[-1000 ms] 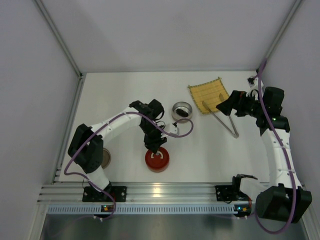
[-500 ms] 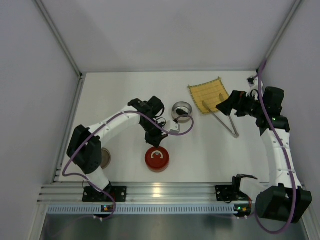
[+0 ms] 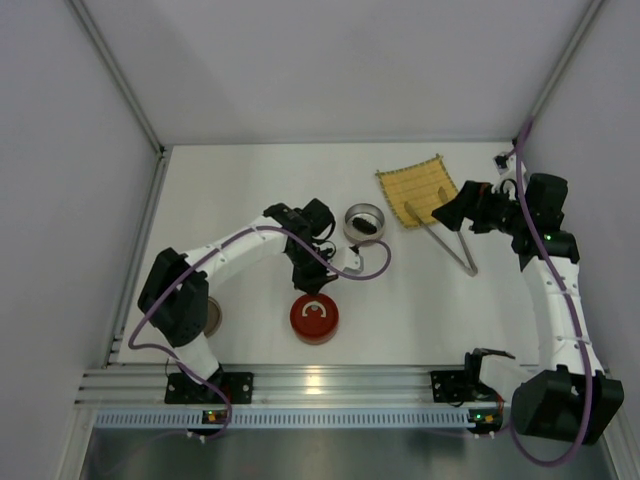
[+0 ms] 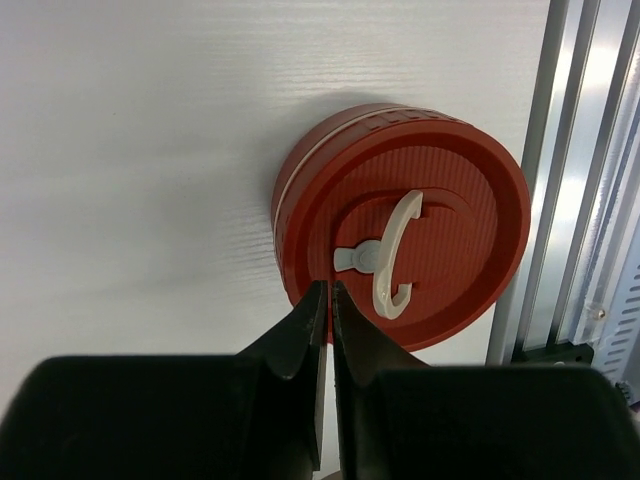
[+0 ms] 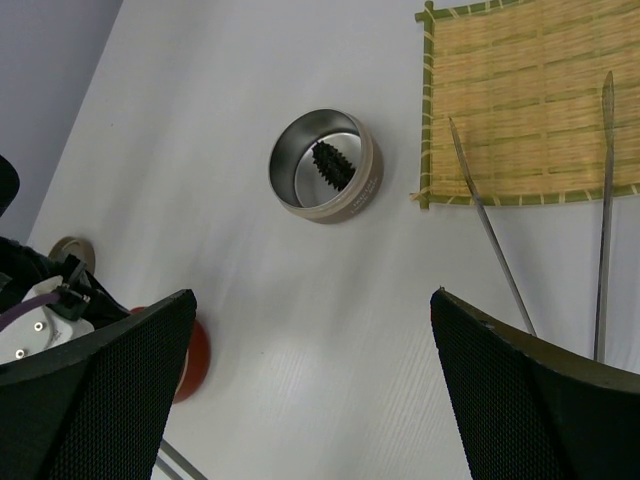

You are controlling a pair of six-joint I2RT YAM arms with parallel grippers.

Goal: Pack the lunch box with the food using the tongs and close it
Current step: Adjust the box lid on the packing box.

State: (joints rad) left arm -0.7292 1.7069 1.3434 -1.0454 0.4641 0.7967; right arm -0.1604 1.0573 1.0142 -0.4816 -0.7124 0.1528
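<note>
Right gripper [image 5: 312, 300] is spread wide, empty; the tongs [image 5: 490, 232] lie just ahead-right, arms running away onto the mat [image 5: 520, 100]; left gripper [image 4: 328, 292] is closed, empty, well apart.

A white table [image 3: 250, 180] stood boxed in by plain pale grey walls [image 3: 340, 70] at the back and on both sides. Slim metal posts [image 3: 115, 75] ran up the back corners. A ribbed aluminium rail [image 3: 340, 385] edged the near side. The light was soft and even.
</note>
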